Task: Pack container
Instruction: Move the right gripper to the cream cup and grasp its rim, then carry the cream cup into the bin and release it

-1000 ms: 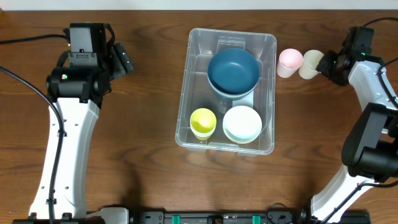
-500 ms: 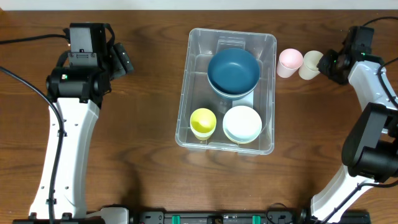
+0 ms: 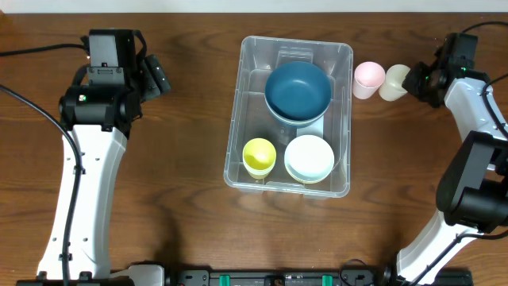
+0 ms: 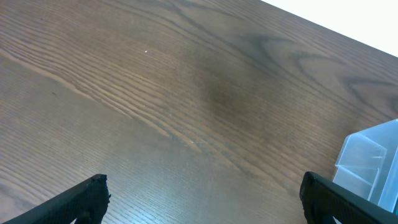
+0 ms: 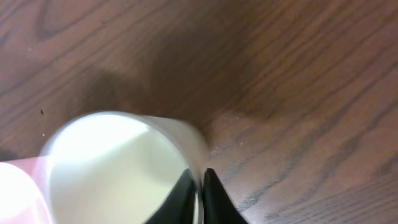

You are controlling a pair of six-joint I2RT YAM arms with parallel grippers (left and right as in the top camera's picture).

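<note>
- Looking down on the container (image 3: 236,119), sitting open-topped at the middle of the table (image 3: 182,199), between the two arms and well apart from the left one.
- Carrying three things inside it — a blue bowl (image 3: 298,91) filling the far half, a yellow cup (image 3: 259,155) at the near left, and a white bowl (image 3: 309,157) at the near right, just beside the yellow cup.
- Finding two more cups standing outside, on the wood by the container's far right corner: a pink cup (image 3: 369,79) just beside the wall, and a cream cup (image 3: 394,82) on its outer side, the two appearing to touch.
- Clamping the right gripper (image 5: 198,186) on the cream cup's rim — one finger reaching inside, the other pressing outside, the thin wall pinched between the tips.
- Seeing, in the right wrist view, the cream cup's mouth facing the camera and the pink cup's edge showing at the lower left.
- Holding the left gripper (image 4: 204,183) over bare wood, far left of the container, fingers spread wide apart and gripping nothing.
- Catching, in the left wrist view, only one clear corner of the container at the right edge, apart from both fingers.
</note>
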